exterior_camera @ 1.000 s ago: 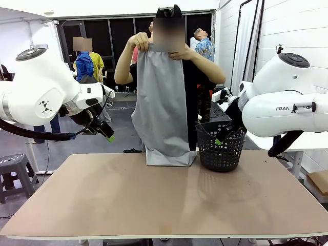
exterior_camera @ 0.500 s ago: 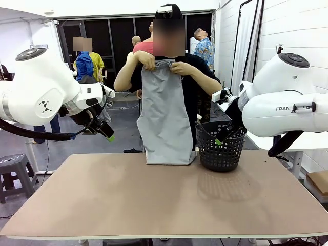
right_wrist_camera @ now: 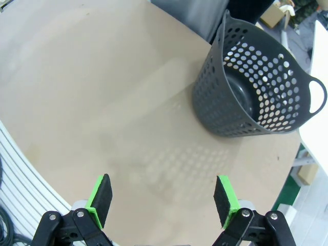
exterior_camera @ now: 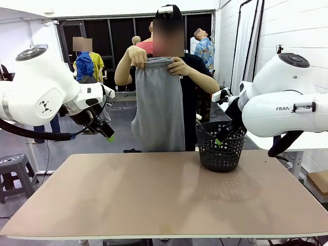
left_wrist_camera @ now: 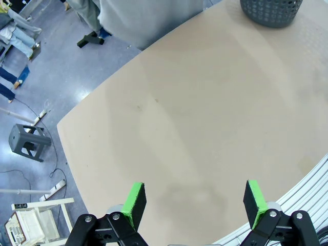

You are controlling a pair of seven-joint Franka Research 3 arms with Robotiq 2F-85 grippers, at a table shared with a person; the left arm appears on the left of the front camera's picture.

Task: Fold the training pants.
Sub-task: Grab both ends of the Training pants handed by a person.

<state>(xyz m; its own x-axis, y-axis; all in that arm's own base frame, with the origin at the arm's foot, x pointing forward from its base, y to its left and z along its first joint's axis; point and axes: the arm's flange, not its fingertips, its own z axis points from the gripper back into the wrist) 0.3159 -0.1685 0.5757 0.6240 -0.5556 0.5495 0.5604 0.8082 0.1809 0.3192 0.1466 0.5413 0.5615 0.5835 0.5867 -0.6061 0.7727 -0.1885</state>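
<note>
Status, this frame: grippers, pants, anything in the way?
Left gripper open, right gripper open, both above table. Training pants held up by person's hands, far side. Basket beside them.

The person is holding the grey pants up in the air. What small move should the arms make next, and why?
Probably none yet: I would wait. The training pants hang from the person's hands at the far side of the table, not lying flat on it. The left fingers and right fingers are open over bare tabletop.
</note>
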